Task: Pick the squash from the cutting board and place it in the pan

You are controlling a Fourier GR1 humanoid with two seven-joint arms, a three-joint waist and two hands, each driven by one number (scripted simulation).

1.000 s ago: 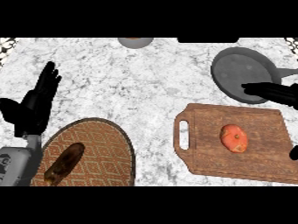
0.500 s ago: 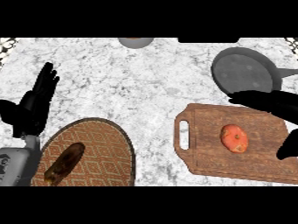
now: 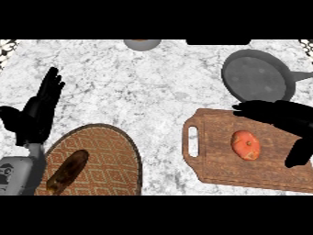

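Along the top edge of the frame, a small round dish (image 3: 142,43) is cut off, so only its lower rim shows on the marble desk (image 3: 152,92). At the right edge, the pan's handle (image 3: 311,75) runs out of view, while the grey pan (image 3: 255,75) itself sits in the upper right, just above the cutting board (image 3: 216,153). The board's upper right corner is partly covered by the right hand (image 3: 287,120) and its forearm, which leaves the frame at the right.

That right hand hangs over the upper right part of the board, fingers (image 3: 254,110) stretched leftward and held together, thumb (image 3: 299,153) pointing down to the right of the squash (image 3: 245,144). The hand clamps on nothing; whether it touches the squash cannot be told. The orange squash lies on the board, right of its middle, in the gap between fingers and thumb.

At the left of the frame, the left hand (image 3: 31,117) rests open, fingers straight and pointing up, its grey forearm cut by the lower edge. Below and to its right, a brown patterned round plate (image 3: 108,156) carries a dark elongated item (image 3: 67,170) whose identity is hard to make out.
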